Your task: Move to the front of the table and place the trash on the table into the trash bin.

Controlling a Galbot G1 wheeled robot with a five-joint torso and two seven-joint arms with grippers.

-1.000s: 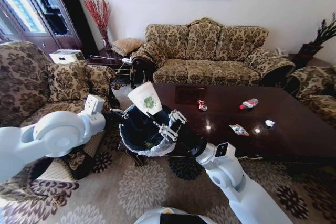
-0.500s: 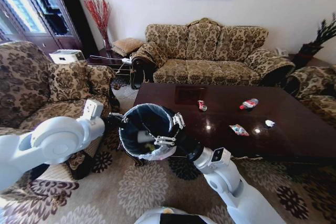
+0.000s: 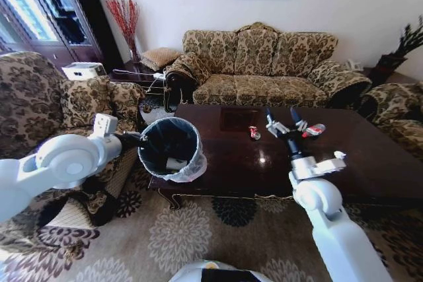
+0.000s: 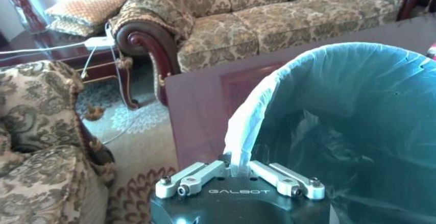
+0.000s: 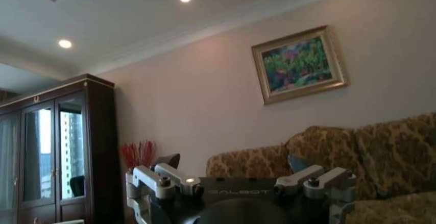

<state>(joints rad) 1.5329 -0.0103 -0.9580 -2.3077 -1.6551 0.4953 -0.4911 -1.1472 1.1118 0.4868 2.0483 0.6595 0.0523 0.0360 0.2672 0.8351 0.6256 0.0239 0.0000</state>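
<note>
Centrally in the head view, the table [image 3: 370, 163] spans the room before the sofa [image 3: 264, 64], its glossy dark top carrying the remaining litter. An armchair [image 3: 39, 104] stands at the robot's left, beside the table's left end.

The trash bin [image 3: 169, 148] is raised at the table's left front corner, tilted so that its dark interior faces the camera. Its whitish bag liner [image 4: 246, 122] folds over the rim. A white paper cup [image 3: 176, 163] lies inside the bin, near the bottom.

The left gripper [image 3: 134, 141] is at the bin's left edge. In the left wrist view, its fingers [image 4: 199, 175] are closed on the rim and liner, bearing the bin.

The right gripper [image 3: 285, 122] is raised above the table's middle, pointing up and away from the robot, with its jaws spread wide and nothing between them. In the right wrist view, its fingers [image 5: 162, 178] stand well apart against the far wall and a framed painting [image 5: 299, 63].

On the table top, a clear bottle with red label [image 3: 314, 129] lies on its side just beyond the right gripper. A red-white can [image 3: 253, 133] sits near the table's middle, to the left of that gripper. A crumpled white paper bit [image 3: 340, 155] shows by the right forearm.
</note>
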